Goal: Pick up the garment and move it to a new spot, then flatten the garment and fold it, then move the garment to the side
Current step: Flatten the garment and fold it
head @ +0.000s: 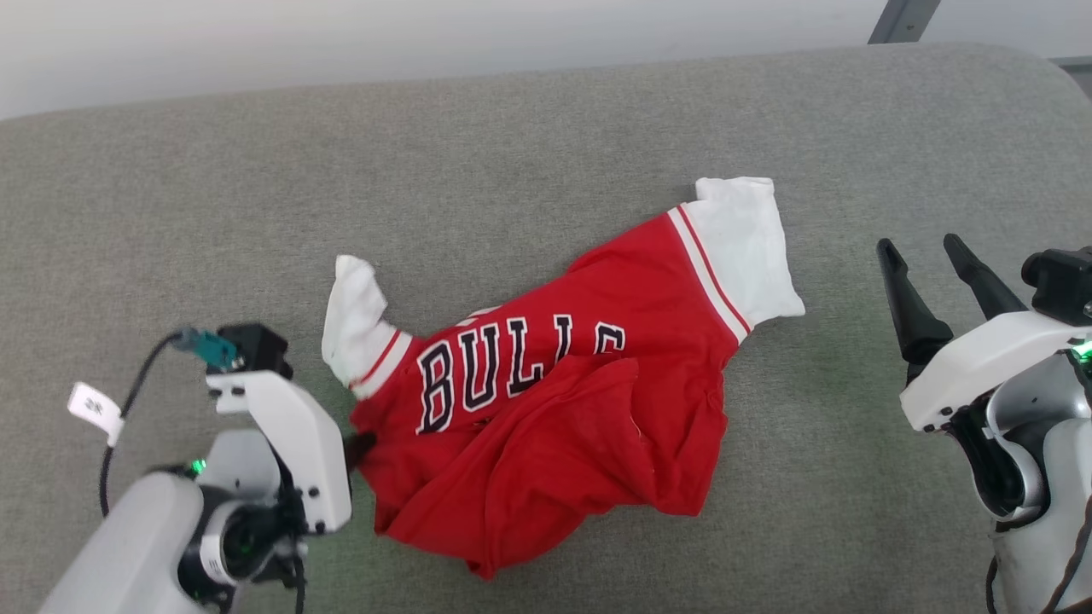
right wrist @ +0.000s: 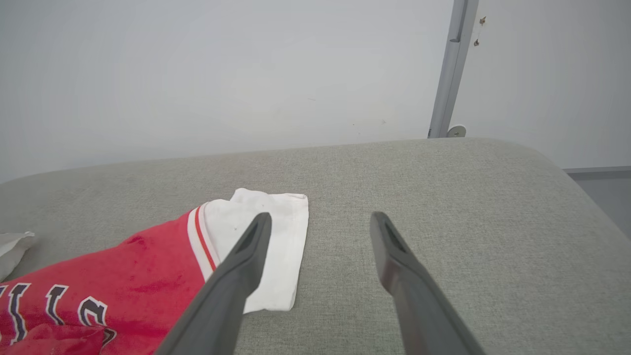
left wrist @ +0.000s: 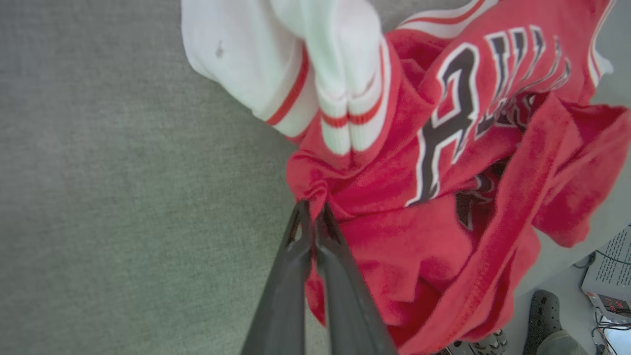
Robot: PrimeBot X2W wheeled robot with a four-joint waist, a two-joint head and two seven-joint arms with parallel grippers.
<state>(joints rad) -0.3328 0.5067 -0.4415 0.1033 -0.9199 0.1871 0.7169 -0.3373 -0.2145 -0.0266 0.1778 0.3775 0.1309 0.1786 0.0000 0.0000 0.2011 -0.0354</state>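
The left end effector (left wrist: 310,209), fingers pressed together, pinches a red edge of the shirt (head: 554,409) at its near left side, just below one white sleeve (head: 354,315). The shirt lies crumpled mid-cushion (head: 213,188), lettering up, its lower part folded over itself. The right end effector (head: 917,243) hangs spread and empty to the right, apart from the other white sleeve (right wrist: 276,231), which lies flat. A pale wall (right wrist: 222,74) stands behind.
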